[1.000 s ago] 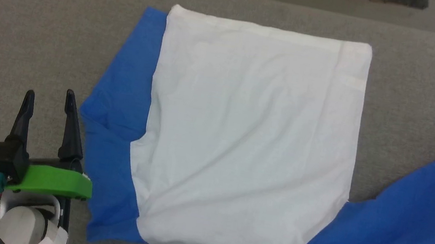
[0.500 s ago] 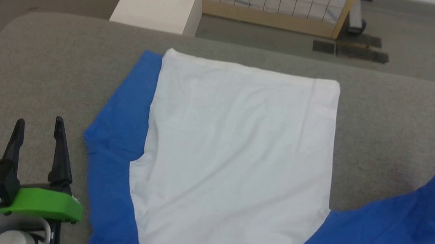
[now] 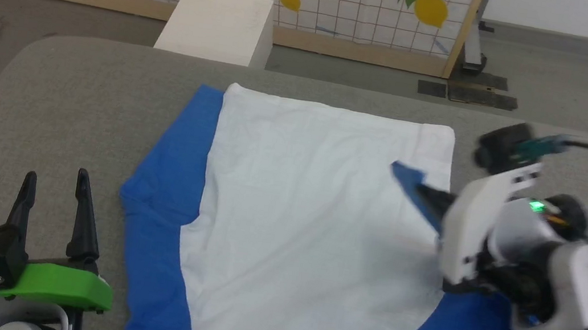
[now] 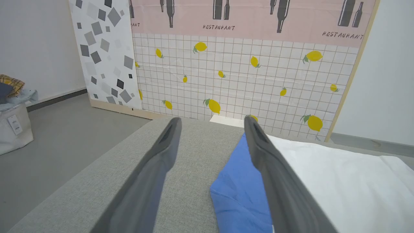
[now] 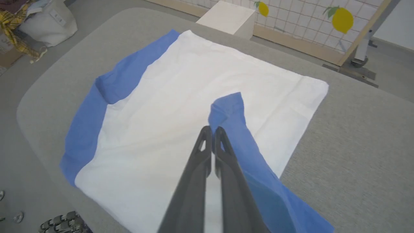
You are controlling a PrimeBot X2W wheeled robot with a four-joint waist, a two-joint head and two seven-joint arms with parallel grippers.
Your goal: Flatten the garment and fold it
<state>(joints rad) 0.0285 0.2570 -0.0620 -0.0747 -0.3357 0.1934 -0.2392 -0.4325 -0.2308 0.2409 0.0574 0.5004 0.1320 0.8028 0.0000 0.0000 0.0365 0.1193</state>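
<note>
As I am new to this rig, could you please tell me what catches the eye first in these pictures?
The big white and royal-blue shirt spread flat on the grey table stands out first. Next is the right hand, shut on the blue sleeve and holding it over the white body. The left hand rests open at the table's near left.
</note>
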